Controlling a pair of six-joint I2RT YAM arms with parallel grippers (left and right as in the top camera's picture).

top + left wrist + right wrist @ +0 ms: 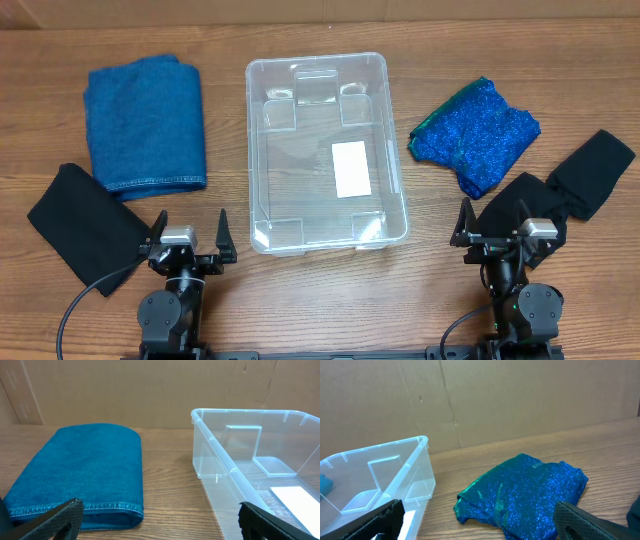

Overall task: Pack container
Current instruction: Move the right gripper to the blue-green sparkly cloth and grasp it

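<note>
The clear plastic container (325,150) stands empty in the middle of the table, a white label on its bottom; it also shows in the left wrist view (250,460) and the right wrist view (375,480). A folded blue denim cloth (145,122) (80,475) lies left of it. A shiny blue-green cloth (475,135) (525,495) lies to its right. A black cloth (85,225) lies at the front left, another black cloth (575,180) at the right. My left gripper (190,240) (160,522) and right gripper (510,232) (480,522) are open and empty near the front edge.
A cardboard wall (150,390) stands behind the wooden table (320,300). The left arm's cable (75,300) runs over the front left.
</note>
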